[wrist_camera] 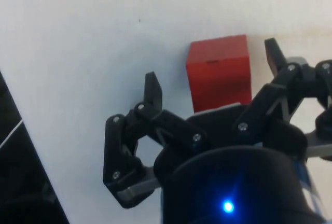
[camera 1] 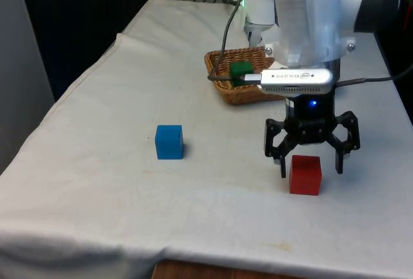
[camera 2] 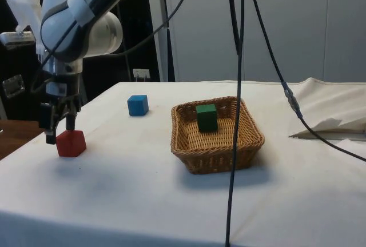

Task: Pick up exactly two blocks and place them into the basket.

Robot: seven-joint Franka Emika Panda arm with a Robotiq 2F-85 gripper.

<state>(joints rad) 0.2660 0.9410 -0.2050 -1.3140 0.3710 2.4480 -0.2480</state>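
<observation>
1. the red block (camera 1: 305, 174) sits on the white cloth near the table's edge closest to the front camera, toward the front view's right corner; in the side view (camera 2: 71, 143) it lies well apart from the basket, toward the table's end.
2. the gripper (camera 1: 312, 166) hangs low over the red block with its two black fingers spread wide, one on each side of the block; in the wrist view (wrist_camera: 213, 73) the block (wrist_camera: 219, 71) lies between the fingertips, closer to one finger, with white cloth visible on the other side. the fingers are released and grip nothing.
3. in the side view the gripper (camera 2: 57, 135) has its fingertips down at about the level of the block's top; whether a fingertip touches the block i cannot tell.
4. the blue block (camera 1: 169, 141) stands alone on the cloth toward the front view's left of the red block, well apart from it; in the side view (camera 2: 138, 104) it lies beyond the red block, nearer the far edge.
5. the basket (camera 1: 219, 82), woven and brown, sits farther back on the table, partly behind the arm in the front view; in the side view (camera 2: 216, 155) it is near the middle of the table.
6. a green block (camera 2: 206, 116) lies inside the basket, upright on its floor; in the front view (camera 1: 241, 70) it shows past the arm.
7. the white cloth (camera 1: 97, 182) covers the table, rumpled along its edges.
</observation>
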